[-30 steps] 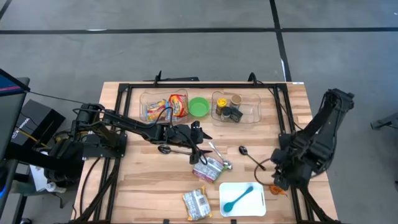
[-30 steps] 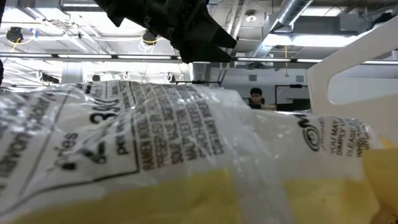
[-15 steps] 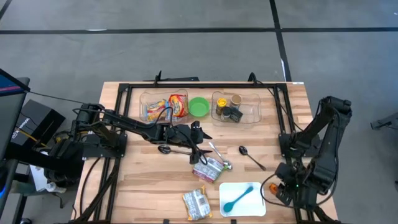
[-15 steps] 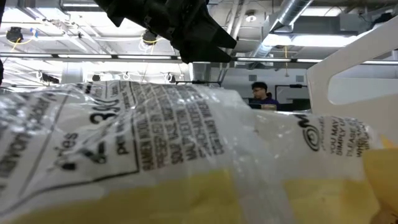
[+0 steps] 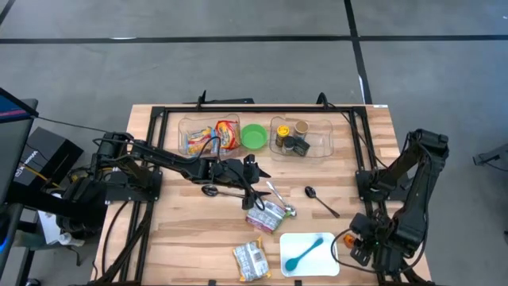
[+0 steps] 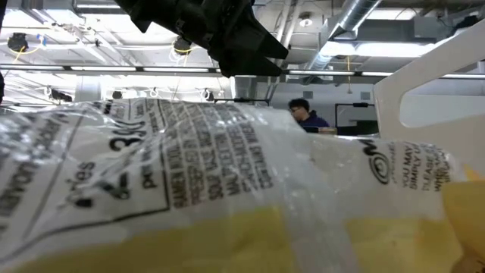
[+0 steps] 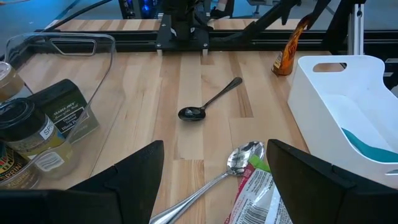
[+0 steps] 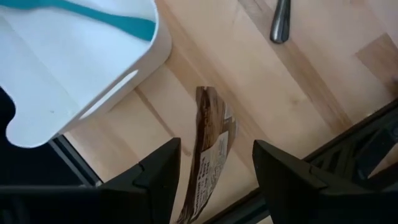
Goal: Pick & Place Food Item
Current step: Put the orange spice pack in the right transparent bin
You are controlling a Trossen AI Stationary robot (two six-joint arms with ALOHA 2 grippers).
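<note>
a: high view first: where are the food items seen?

b: a yellow snack packet (image 5: 252, 261) is seen lying at the lower centre of the wooden table (image 5: 182, 238), just left of the white tray (image 5: 313, 264). a second pouch with green and red print (image 5: 267, 215) is seen just above the tray, with a silver spoon (image 5: 279, 199) at its upper edge. neither is held.

a: and the grippers?

b: the left gripper (image 5: 252, 170) is placed at the middle of the frame, above the pouch and apart from it. in the left wrist view its fingers (image 7: 134, 171) are shown spread wide with nothing between them; the pouch (image 7: 255, 193) and spoon (image 7: 242, 158) are seen beyond them. the right gripper (image 5: 361, 245) is held at the lower right, by the tray's right edge. in the right wrist view its fingers (image 8: 158, 171) are seen apart, and a brown sauce packet (image 8: 208, 155) is seen on the wood beyond the gap; whether it is touched cannot be told.

a: what sits in the tray?

b: only a teal spoon (image 5: 305, 253). a dark spoon (image 5: 320, 199) is left on the wood to the upper right of it.

a: so how far along is the task judged to be?

b: early. no food item appears to have been lifted; a grasp and a placing are judged to be left.
</note>
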